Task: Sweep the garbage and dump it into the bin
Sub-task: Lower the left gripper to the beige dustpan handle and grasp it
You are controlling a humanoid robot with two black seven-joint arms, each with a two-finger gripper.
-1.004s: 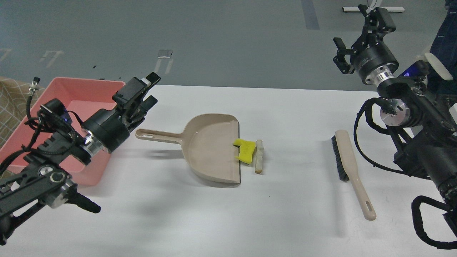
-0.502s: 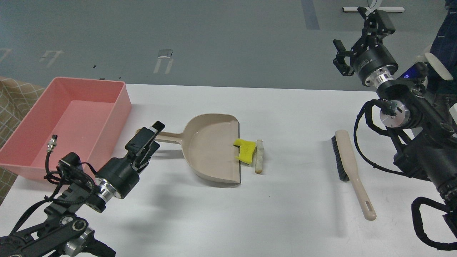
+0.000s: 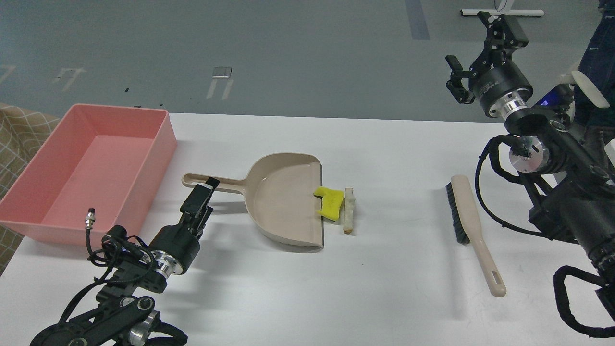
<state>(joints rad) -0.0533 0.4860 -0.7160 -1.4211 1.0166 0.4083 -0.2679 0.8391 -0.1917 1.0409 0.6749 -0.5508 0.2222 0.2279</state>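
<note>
The beige plastic dustpan (image 3: 283,202) lies flat on the white counter (image 3: 384,288), its open lip at three o'clock, so the bright yellow spongy chunk (image 3: 329,203) straddling that lip and the white bread slice (image 3: 349,210) just outside it can probably be brushed in. The beige-handled black-bristled brush (image 3: 471,228) lies untouched farther toward three o'clock. The pink rectangular plastic bin (image 3: 29,192) waits at nine o'clock. The left pincer (image 3: 202,199) hovers at the dustpan handle, slightly parted, grasping nothing. The right pincer (image 3: 480,48) hangs raised, spread, empty.

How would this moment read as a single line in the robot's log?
left gripper: near dustpan handle | right gripper: raised, open | garbage: at dustpan lip | bin: empty
</note>
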